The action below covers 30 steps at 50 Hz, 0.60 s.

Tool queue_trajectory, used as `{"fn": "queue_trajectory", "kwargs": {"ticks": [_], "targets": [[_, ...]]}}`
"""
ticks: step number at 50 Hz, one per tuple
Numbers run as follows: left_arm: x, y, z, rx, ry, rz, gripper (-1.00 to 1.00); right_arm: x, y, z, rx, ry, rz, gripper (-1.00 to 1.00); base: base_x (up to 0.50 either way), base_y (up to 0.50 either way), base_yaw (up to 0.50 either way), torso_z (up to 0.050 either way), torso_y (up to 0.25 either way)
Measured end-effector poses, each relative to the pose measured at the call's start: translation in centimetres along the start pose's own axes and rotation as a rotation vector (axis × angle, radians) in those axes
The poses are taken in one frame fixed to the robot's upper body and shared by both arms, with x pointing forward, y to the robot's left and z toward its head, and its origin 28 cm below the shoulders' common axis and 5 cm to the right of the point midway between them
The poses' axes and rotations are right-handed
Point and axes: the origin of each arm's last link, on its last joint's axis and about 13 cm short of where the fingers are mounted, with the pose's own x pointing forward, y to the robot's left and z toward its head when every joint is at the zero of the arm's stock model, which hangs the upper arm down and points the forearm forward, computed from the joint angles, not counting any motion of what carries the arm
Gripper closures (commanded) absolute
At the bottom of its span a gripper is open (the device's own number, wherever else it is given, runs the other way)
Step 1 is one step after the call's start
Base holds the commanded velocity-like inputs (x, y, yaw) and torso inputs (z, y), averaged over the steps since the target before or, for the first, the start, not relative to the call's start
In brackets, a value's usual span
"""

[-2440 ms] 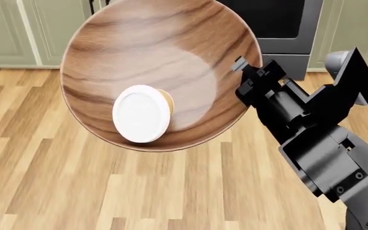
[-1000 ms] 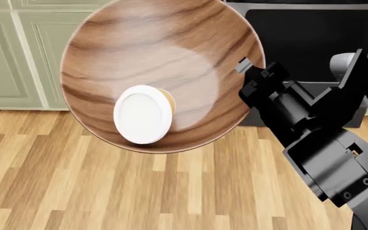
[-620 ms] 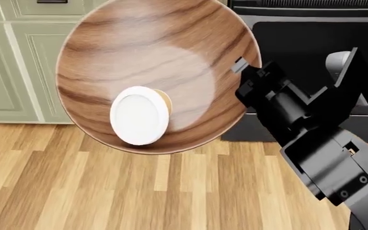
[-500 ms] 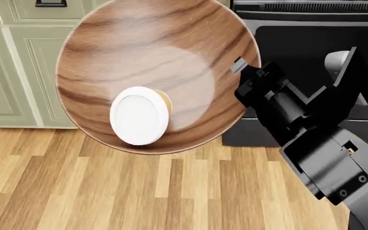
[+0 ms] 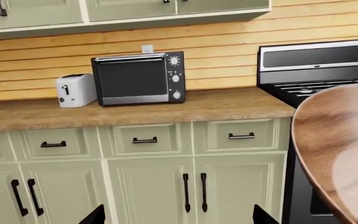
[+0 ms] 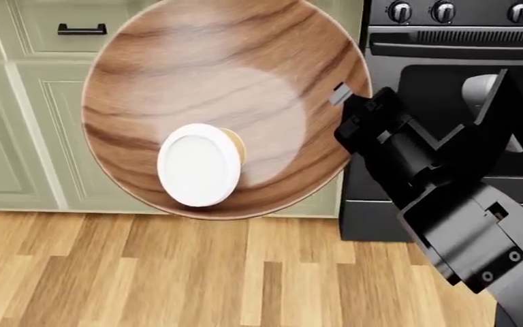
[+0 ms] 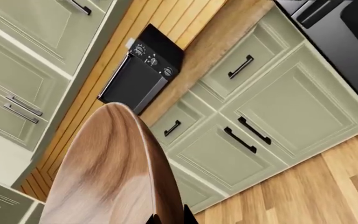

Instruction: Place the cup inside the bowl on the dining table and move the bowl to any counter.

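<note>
The large glossy wooden bowl (image 6: pixel 234 82) is held up in the air, tilted so its inside faces the head camera. The cup (image 6: pixel 199 163) lies inside it, white lid toward me, resting low in the bowl. My right gripper (image 6: pixel 342 94) is shut on the bowl's right rim; in the right wrist view the rim of the bowl (image 7: pixel 104 172) passes between the two fingertips of that gripper (image 7: pixel 169 218). My left gripper (image 5: pixel 179 217) is open and holds nothing, with the bowl's edge (image 5: pixel 340 149) beside it. The dining table is out of view.
Ahead is the counter (image 5: pixel 166 107) with a black toaster oven (image 5: pixel 138 78) and a white toaster (image 5: pixel 74 89), over pale green cabinets (image 6: pixel 25 102). A black stove (image 6: pixel 452 68) stands right of the cabinets. Wood floor (image 6: pixel 152 272) lies below.
The cabinets and stove have come closer and slid down in the head view; the stove knobs now show. Bowl, cup and right gripper keep their places relative to each other.
</note>
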Motion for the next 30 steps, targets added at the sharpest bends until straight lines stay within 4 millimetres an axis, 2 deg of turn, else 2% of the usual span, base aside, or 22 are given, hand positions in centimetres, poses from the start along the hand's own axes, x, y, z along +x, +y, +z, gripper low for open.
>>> {"fn": "queue_trajectory", "kwargs": {"ticks": [12,30], "targets": [[0.15,-0.12,-0.06,0.001,0.000,-0.003,-1.00,-0.06,0.04,0.14,0.000,-0.007,-0.004,1.00,0.50,0.22,0.00,0.000,0.002],[0.31,-0.24,0.15,0.001,-0.007,-0.011,-1.00,-0.34,0.50,0.99,-0.009,-0.026,-0.010,1.00,0.50,0.03,0.00,0.001,0.002]]}}
